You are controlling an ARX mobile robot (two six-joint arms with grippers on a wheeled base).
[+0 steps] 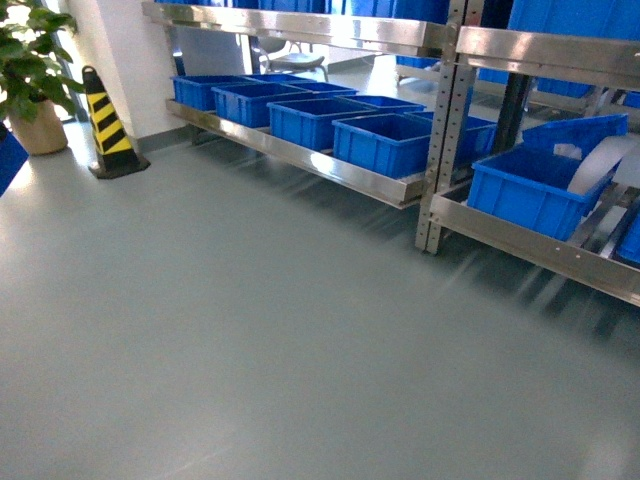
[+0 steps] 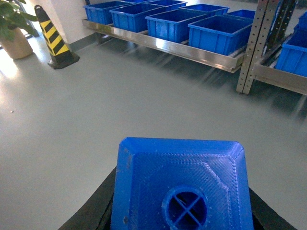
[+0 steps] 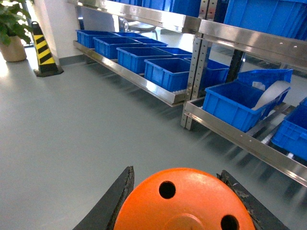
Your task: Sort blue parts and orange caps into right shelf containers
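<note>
Left wrist view, blue part in hand, no legible writing.

Small bright blue box-shaped block: top face up, round hole with cross inside, chamfered corners, layered print texture. Orange cylindrical cap: flat top up, small round holes. Large blue ribbed plastic bins sit in rows on low steel shelf, open tops.

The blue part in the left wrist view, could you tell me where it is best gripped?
By its two opposite side walls, below the top, as the left gripper appears to do now. The blue part has a flat bevelled top with a round hole; the side walls probably give the fingers flatter faces.
</note>
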